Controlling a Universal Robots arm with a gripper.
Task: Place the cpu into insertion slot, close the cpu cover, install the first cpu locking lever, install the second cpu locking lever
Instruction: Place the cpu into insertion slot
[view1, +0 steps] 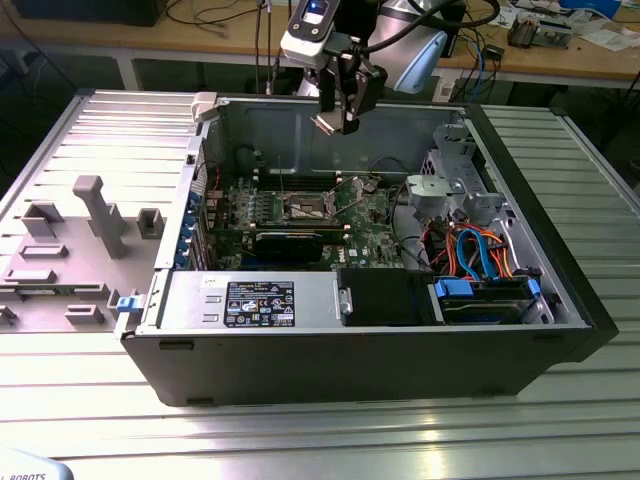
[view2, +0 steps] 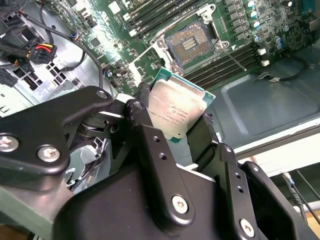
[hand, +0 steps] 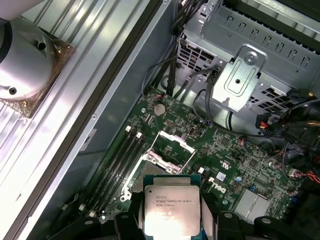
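My gripper (view1: 335, 120) hangs above the open computer case, shut on the cpu (view1: 329, 123) by two opposite edges. In both wrist views the cpu (view2: 175, 111) (hand: 172, 207) shows its silvery-grey top between the black fingers (view2: 207, 127). Well below it on the green board lies the insertion slot (view2: 192, 44) (view1: 305, 208), dark-centred and bare. The cpu cover (hand: 172, 148) stands swung open beside the slot, a thin metal frame with a window. A thin locking lever (view2: 233, 54) sticks out across the memory slots.
The case walls (view1: 260, 120) ring the board. A metal drive cage (view1: 450, 185) and bundled cables (view1: 480, 250) stand on the exterior view's right; a power supply (view1: 260, 300) lies in front. A long black card (view1: 290, 243) sits near the slot. A grey fixture tray (view1: 80, 230) is outside.
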